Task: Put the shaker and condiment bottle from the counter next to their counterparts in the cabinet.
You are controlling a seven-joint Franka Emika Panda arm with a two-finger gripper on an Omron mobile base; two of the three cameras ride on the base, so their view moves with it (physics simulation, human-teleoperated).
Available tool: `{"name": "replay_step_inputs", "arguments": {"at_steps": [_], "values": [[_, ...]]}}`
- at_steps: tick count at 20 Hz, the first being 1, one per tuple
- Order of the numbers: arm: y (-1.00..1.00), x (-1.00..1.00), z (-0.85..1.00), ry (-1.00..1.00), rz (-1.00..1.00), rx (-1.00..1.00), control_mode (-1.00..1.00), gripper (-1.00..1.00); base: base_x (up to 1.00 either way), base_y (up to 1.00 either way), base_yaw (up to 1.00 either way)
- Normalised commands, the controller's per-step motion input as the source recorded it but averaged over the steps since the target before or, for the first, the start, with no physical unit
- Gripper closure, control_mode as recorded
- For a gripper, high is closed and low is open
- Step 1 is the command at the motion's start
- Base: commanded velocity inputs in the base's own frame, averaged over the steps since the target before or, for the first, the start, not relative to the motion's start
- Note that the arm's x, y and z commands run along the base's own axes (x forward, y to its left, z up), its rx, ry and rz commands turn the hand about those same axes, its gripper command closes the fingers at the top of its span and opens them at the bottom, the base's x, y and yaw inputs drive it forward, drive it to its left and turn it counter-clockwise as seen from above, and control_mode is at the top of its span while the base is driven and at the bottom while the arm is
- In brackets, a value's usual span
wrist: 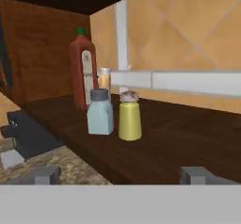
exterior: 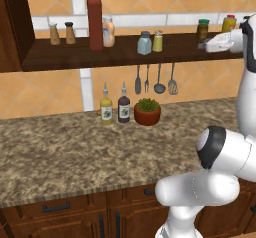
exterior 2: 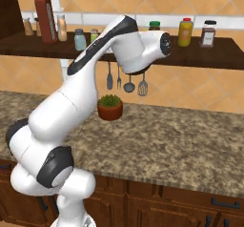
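The tall red condiment bottle [exterior: 95,19] [wrist: 84,72] with its green cap stands upright on the dark wooden cabinet shelf [exterior: 100,57], touching or nearly touching the squat peach-and-white bottle [exterior: 108,32] [wrist: 104,79]. Further right, the tiny yellow-green shaker [exterior: 157,41] [wrist: 129,117] stands right beside the pale blue-grey shaker [exterior: 144,43] [wrist: 100,112]. My gripper [exterior: 206,45] [wrist: 121,176] hovers at shelf height to the right of both shakers, well apart from them. It is open, with nothing between its fingers.
Two brown shakers [exterior: 62,33] stand at the shelf's left end, and several jars [exterior 2: 186,32] at its right. On the granite counter [exterior: 60,152] are a yellow nozzle bottle [exterior: 106,109], a dark nozzle bottle [exterior: 123,107] and a potted plant [exterior: 147,112]. Utensils [exterior: 155,79] hang under the shelf.
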Motion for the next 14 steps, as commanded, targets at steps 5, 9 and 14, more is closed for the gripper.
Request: {"name": "replay_step_inputs", "arguments": {"at_steps": [5, 9, 14], "values": [[-0.31, -0.40, 0.36, 0.23, -0.65, 0.00, -1.00, -1.00, 0.00, 0.00, 0.00], [-0.96, -0.80, 0.59, 0.15, -0.31, 0.00, -1.00, -1.00, 0.00, 0.00, 0.00], [-1.00, -1.00, 0.57, -0.01, 0.04, 0.00, -1.00, -1.00, 0.00, 0.00, 0.00]]}}
